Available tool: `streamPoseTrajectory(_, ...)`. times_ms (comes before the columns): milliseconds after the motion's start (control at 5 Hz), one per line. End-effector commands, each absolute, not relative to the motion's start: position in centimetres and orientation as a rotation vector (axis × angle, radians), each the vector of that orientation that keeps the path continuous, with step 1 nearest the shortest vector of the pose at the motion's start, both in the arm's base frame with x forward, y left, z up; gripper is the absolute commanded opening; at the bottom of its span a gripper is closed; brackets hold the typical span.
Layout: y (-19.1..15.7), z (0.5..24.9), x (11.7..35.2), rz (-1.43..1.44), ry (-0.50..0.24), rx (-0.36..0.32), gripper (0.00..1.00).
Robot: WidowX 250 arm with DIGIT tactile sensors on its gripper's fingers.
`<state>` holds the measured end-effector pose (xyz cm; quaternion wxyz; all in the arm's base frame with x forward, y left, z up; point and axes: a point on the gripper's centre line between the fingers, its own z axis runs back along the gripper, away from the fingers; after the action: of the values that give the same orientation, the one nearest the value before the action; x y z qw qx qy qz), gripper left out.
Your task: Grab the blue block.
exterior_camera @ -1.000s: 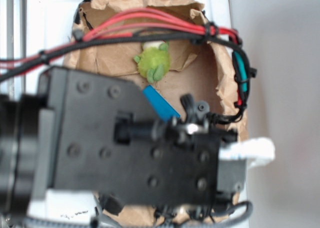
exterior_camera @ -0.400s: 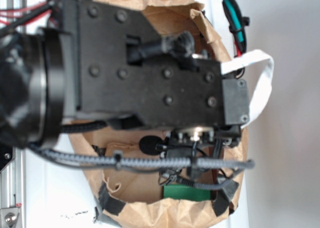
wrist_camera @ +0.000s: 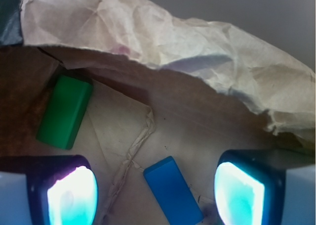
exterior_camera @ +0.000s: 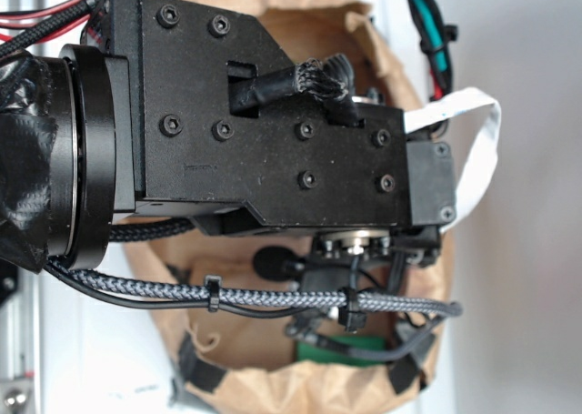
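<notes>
Arm [exterior_camera: 255,141] now over the bag's far half.

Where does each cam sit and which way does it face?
Exterior: overhead, looking down into the brown paper bag; the black arm body and cables block most of it, green block peeking out below.
Wrist: between the fingers, facing the bag floor; blue block lies between the open gripper.
Shared: bag and green block.
</notes>
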<state>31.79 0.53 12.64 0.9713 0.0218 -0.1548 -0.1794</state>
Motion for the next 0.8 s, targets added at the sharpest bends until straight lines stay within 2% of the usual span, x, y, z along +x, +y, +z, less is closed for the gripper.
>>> streamPoseTrajectory(0, 1.1, 12.7, 32.9, -0.335, -0.379, -0.020, 1.00)
streamPoseTrajectory(200, 2.4, 11.5, 32.6, -0.367, -0.367, -0.096, 1.00)
streamPoseTrajectory(600, 5.1, 13.0, 31.0, -0.411, -0.300, -0.130, 1.00)
